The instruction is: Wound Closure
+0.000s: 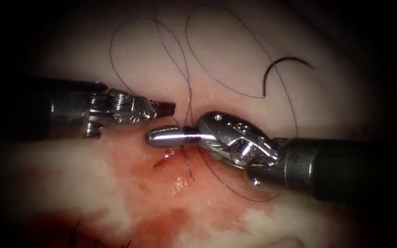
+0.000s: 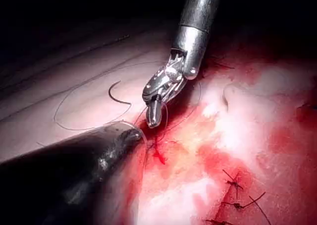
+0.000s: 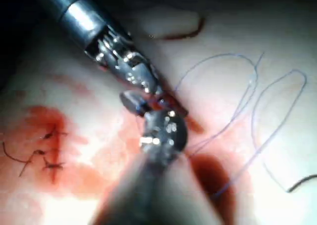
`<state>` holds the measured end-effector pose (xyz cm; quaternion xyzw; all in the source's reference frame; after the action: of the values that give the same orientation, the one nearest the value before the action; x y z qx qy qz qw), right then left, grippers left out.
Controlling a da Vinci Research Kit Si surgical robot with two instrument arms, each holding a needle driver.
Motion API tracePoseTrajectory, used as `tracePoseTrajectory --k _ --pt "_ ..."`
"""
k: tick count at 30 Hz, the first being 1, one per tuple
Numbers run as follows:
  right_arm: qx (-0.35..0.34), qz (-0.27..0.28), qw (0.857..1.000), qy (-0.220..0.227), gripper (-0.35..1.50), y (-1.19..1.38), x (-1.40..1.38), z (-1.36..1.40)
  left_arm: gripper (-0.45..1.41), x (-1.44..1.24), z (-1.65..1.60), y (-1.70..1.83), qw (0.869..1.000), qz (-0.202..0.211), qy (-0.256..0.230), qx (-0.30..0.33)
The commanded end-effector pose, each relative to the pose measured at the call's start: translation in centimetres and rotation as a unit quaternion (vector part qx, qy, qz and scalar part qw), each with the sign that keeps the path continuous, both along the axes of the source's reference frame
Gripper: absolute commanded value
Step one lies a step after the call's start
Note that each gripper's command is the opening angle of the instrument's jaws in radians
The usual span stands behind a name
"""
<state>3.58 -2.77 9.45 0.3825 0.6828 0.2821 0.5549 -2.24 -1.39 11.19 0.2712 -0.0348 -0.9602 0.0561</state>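
Note:
The curved needle point(image 1: 283, 69) lies free on the tissue point(image 1: 235, 55), right of the cut point(image 1: 164, 160), held by neither tool; it also rests on the skin in the left wrist view point(image 2: 119, 93). Its thread point(image 1: 161, 41) lies in wide loops over the far tissue and drops to the cut. My right tool point(image 1: 151, 137) reaches left over the cut with jaws shut, a turn of thread wrapped around them point(image 1: 190, 131). Just above it, my left tool point(image 1: 171, 108) is shut, and a fine strand runs from its tip to that wrap.
Red fluid point(image 1: 161, 220) spreads over the near tissue below the cut. Earlier stitches with cut thread ends point(image 2: 237, 195) sit further along the wound, also seen as dark knots point(image 3: 44, 153). A thread loop point(image 1: 244, 193) trails under the right tool's wrist.

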Motion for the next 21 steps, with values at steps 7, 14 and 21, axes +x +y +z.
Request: tracePoseTrajectory --k 7,14,21 --pt "0.019 0.059 0.998 0.002 -0.35 -0.02 0.05 0.01 -0.45 -0.05 0.13 -0.18 1.000 0.004 -0.008 0.002" --pt "0.026 0.133 0.991 -0.008 -0.35 0.02 -0.02 0.03 -0.45 -0.02 0.19 -0.29 1.000 0.003 -0.007 0.003" --pt "0.026 0.212 0.974 -0.073 -0.32 0.05 -0.05 0.11 -0.45 -0.07 0.17 -0.36 1.000 0.005 -0.007 0.003"
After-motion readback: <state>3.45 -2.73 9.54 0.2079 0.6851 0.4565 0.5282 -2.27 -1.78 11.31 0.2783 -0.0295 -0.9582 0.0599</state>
